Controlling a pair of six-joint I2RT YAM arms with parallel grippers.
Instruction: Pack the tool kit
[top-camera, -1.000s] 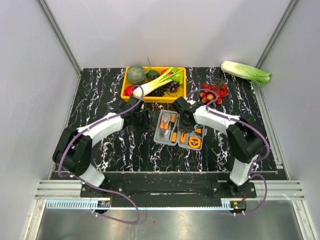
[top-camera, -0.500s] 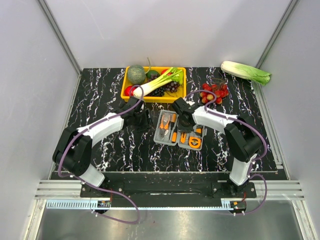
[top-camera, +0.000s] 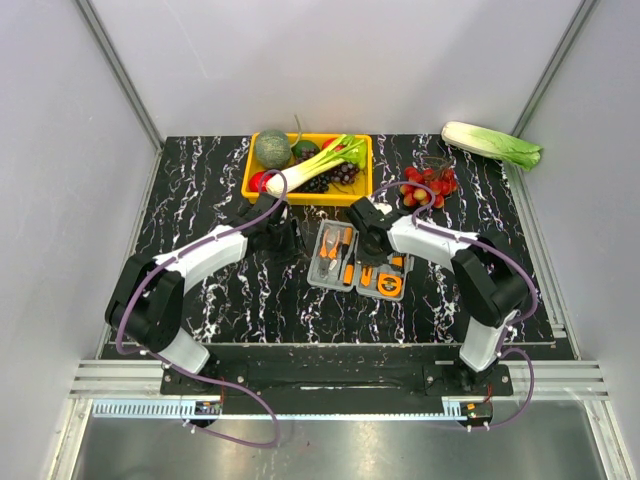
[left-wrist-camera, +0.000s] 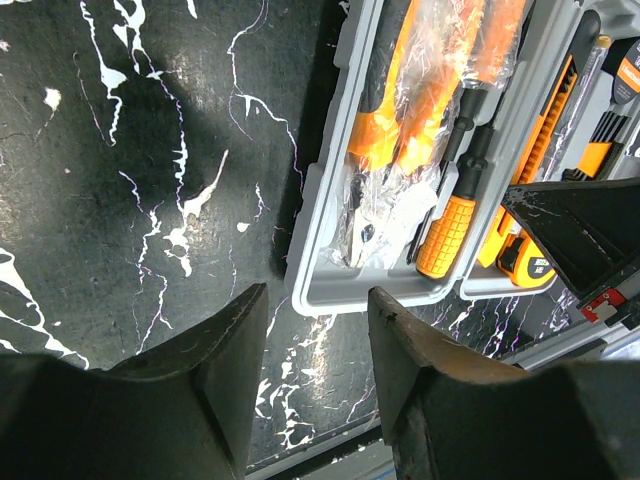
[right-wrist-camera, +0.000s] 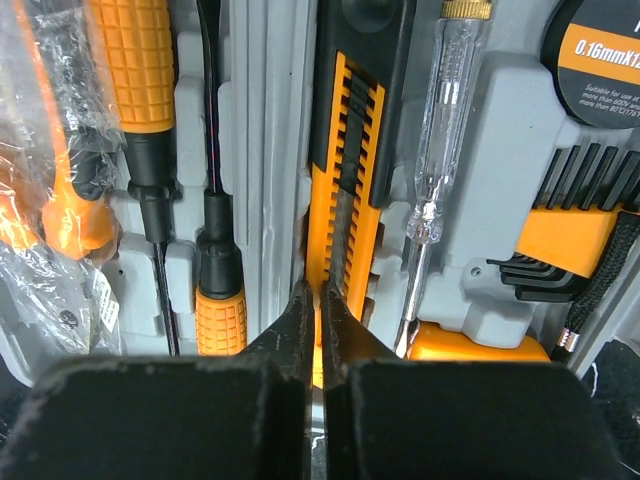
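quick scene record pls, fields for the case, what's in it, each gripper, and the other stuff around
case: tool kit lies open
contents: bagged pliers, screwdriver and utility knife, all seated in slots
left gripper: open, at a corner of the case, holding nothing
right gripper: shut, tips over the end of the utility knife
elsewhere: yellow tray of vegetables, cabbage, red bunch
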